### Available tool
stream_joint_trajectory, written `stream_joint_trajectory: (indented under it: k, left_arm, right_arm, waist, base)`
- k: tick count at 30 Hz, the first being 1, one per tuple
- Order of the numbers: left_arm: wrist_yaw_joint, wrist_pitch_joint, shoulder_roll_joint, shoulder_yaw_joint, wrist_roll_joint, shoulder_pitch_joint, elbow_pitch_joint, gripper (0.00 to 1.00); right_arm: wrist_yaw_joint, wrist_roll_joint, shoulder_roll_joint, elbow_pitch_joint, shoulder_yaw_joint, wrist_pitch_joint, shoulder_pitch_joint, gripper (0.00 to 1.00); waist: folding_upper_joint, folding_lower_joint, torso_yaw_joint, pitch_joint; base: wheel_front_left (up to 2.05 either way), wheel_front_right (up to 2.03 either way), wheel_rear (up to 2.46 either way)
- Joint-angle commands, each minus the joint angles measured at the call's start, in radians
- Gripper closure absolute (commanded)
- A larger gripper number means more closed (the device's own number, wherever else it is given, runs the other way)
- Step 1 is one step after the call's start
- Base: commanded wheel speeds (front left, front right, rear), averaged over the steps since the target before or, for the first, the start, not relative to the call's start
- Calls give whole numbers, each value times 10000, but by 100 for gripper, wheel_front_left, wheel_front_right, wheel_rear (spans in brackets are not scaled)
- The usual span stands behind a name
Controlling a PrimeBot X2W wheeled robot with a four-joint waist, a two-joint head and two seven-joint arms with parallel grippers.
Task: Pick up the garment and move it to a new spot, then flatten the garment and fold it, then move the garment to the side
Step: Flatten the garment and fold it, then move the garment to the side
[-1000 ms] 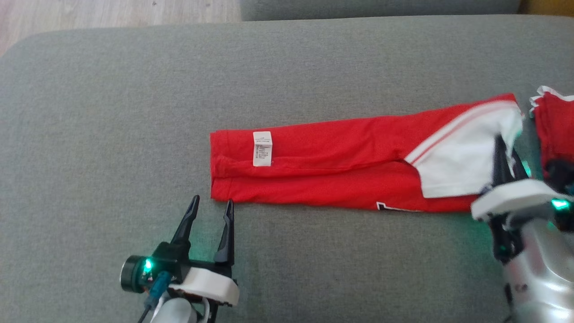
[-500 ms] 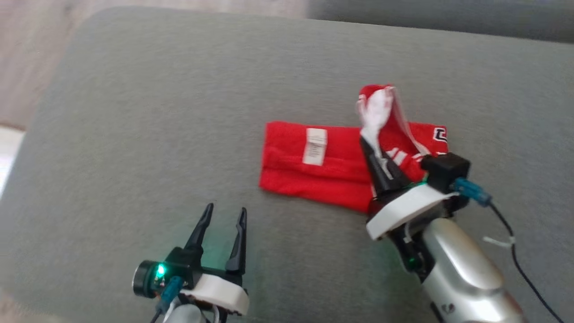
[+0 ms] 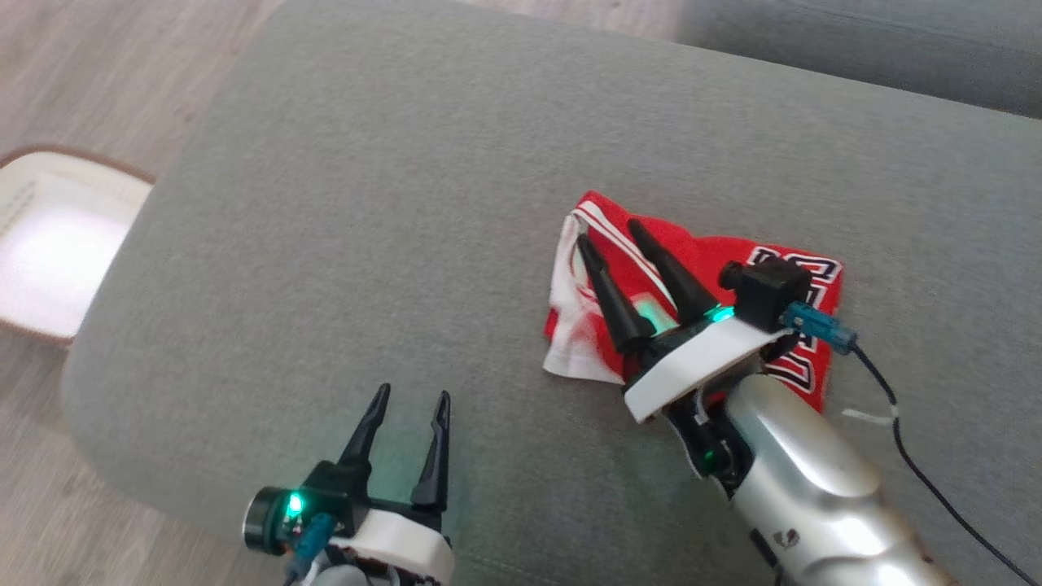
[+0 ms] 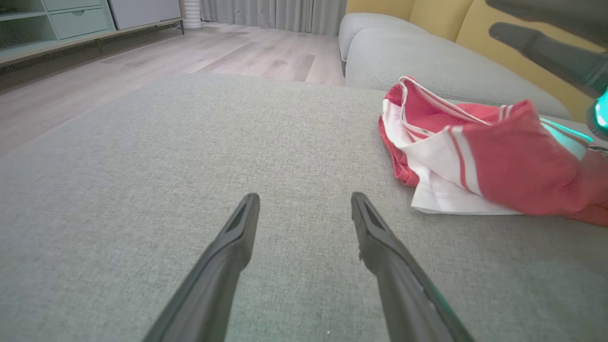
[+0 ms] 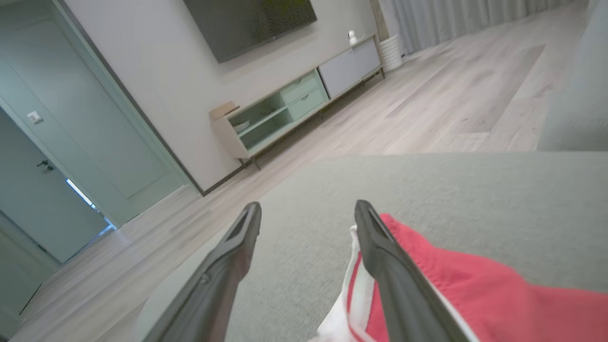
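Note:
The garment [image 3: 700, 256], red with white trim and black lettering, lies doubled over in a loose heap on the grey cushion [image 3: 391, 203]. My right gripper [image 3: 608, 232] hovers over its left, white-trimmed end, open, with nothing between the fingers. In the right wrist view the right gripper [image 5: 308, 205] stands open above the garment [image 5: 451, 285], whose edge lies under the right finger. My left gripper [image 3: 413, 394] is open near the cushion's front edge, to the left of the cloth. The left wrist view has the left gripper [image 4: 305, 197] above bare cushion, the garment [image 4: 498, 161] off to its right.
A pale basket with a brown rim [image 3: 49, 244] stands on the wood floor left of the cushion. Another grey cushion [image 3: 855, 41] lies behind. A black cable [image 3: 920, 464] trails from my right wrist. The cushion's rounded edge runs along the left and front.
The camera has swung. My right gripper carried the garment's white-trimmed end leftward over the rest, then opened and let it go. The cloth now lies shorter and doubled. The left gripper moved a little leftward, away from the cloth.

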Motion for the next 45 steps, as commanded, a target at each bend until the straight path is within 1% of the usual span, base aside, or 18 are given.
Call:
stream_joint_trajectory:
  k: [1,3,8,11,14,17,20,27,34,42,45]
  left_arm:
    - [60,-65,20,398,-2,-102,-274,0]
    - [72,-65,20,519,49,-99,-320,0]
    - [56,-65,20,810,228,-187,-436,0]
    - [108,-65,20,1032,327,-274,-497,0]
    - [173,-65,20,1324,424,-290,-554,0]
    - [269,-65,20,1626,552,-256,-580,0]
    - [366,-65,20,1875,741,-178,-547,0]
    - [487,-65,20,2196,1133,30,-553,0]
    - [534,-65,20,2235,1457,122,-599,0]
    - [557,-65,20,2190,1420,197,-616,0]
    - [561,-65,20,2110,1376,160,-656,0]
  right_arm:
    - [-7,-55,192,-297,-92,-128,-249,0]
    - [-7,-445,192,-476,-729,-140,-99,0]
    - [-7,-1874,193,-874,-2905,-146,774,0]
    - [-7,-2683,193,-1087,-3958,-147,1320,0]
    - [-7,-3222,194,-1239,-4676,-147,1808,0]
    - [-7,-3624,194,-1343,-5167,-147,2218,0]
    - [-7,-3899,194,-1433,-5465,-148,2554,0]
    - [-7,-4304,194,-1470,-5547,-148,2957,0]
    - [-7,-4666,194,-1416,-5584,-148,3032,0]
    - [-7,-4632,194,-1370,-5476,-148,3141,0]
    - [-7,-4546,194,-1184,-5243,-149,3062,0]
  waist:
    - [0,0,-268,-94]
    - [0,0,-615,-180]
    - [0,0,-1577,-294]
    - [0,0,-2160,-368]
    - [0,0,-2658,-453]
    - [0,0,-3048,-544]
    - [0,0,-3286,-615]
    - [0,0,-3441,-691]
    - [0,0,-3271,-680]
    - [0,0,-3115,-729]
    - [0,0,-3018,-641]
  base:
    - [0,0,0]
    - [0,0,0]
    - [0,0,0]
    - [0,0,0]
    - [0,0,0]
    - [0,0,0]
    - [0,0,0]
    - [0,0,0]
    - [0,0,0]
    - [0,0,0]
    - [0,0,0]
